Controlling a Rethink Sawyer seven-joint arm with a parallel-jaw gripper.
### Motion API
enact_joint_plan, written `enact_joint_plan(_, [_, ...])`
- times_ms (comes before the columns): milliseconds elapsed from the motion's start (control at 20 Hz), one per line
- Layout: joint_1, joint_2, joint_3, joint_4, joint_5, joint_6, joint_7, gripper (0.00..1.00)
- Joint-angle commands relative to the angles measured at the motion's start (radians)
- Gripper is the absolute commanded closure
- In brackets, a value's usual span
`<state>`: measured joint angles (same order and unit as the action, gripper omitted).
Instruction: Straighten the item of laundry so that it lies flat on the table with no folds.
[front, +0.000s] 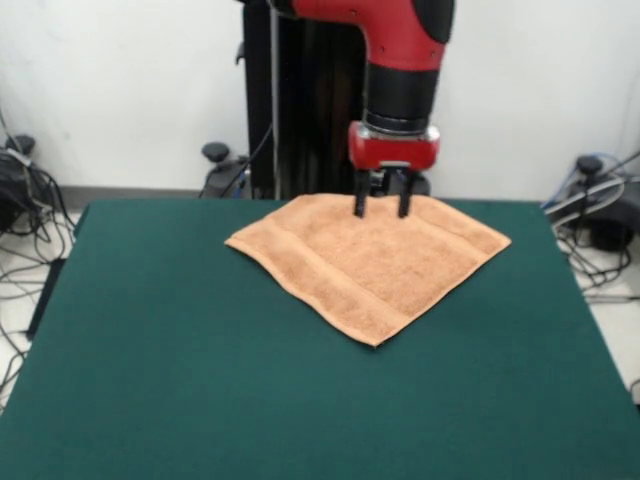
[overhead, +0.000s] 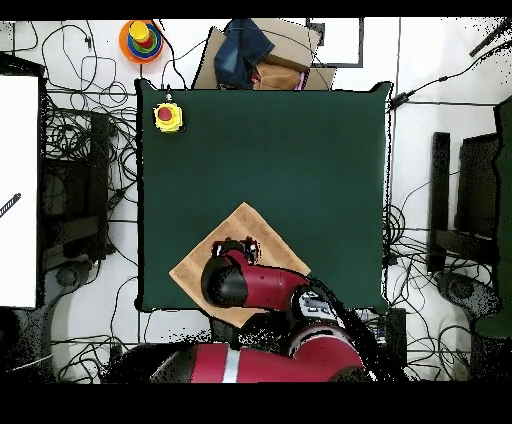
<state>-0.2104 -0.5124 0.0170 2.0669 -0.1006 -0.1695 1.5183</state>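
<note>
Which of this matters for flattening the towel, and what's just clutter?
Job:
towel
table
gripper, jaws apart, over the towel

Lying about:
yellow box with red button
coloured stacking toy
cardboard and dark cloth

Dark green felt-topped rectangular table (front: 200, 380). Peach-orange terry-cloth towel (front: 370, 260) lies on it, turned diamond-wise, one corner pointing to 6 o'clock in the front view. Woven band runs near its lower-left hem. In the overhead view the towel sits toward 6–7 o'clock of the tabletop. A yellow box with a red button (overhead: 167, 117) sits at the 10–11 o'clock corner, well apart from the towel.
</note>
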Motion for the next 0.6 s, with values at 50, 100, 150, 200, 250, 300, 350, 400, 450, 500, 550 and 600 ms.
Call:
enact_joint_plan(50, [0.077, 0.032, 0.040, 0.000, -0.026, -0.086, 0.190, 0.00])
enact_joint_plan(100, [0.089, 0.051, 0.004, -0.020, -0.021, -0.098, 0.182, 0.00])
enact_joint_plan(150, [0.083, 0.074, -0.009, -0.033, -0.018, -0.117, 0.185, 0.00])
enact_joint_plan(200, [0.081, 0.096, -0.025, -0.043, -0.012, -0.140, 0.191, 0.00])
enact_joint_plan(250, [0.087, 0.110, -0.048, -0.052, -0.002, -0.145, 0.190, 0.00])
enact_joint_plan(300, [0.090, 0.118, -0.064, -0.056, -0.001, -0.160, 0.189, 0.00])
enact_joint_plan(350, [0.092, 0.126, -0.079, -0.062, 0.001, -0.169, 0.184, 0.00])
enact_joint_plan(400, [0.094, 0.134, -0.093, -0.069, 0.002, -0.178, 0.179, 0.00])
enact_joint_plan(450, [0.097, 0.140, -0.106, -0.077, 0.006, -0.185, 0.174, 0.00])
enact_joint_plan(500, [0.104, 0.149, -0.121, -0.088, 0.005, -0.192, 0.163, 0.00])
enact_joint_plan(550, [0.111, 0.171, -0.138, -0.115, -0.005, -0.196, 0.135, 0.00])
enact_joint_plan(600, [0.117, 0.205, -0.150, -0.147, -0.012, -0.202, 0.111, 0.00])
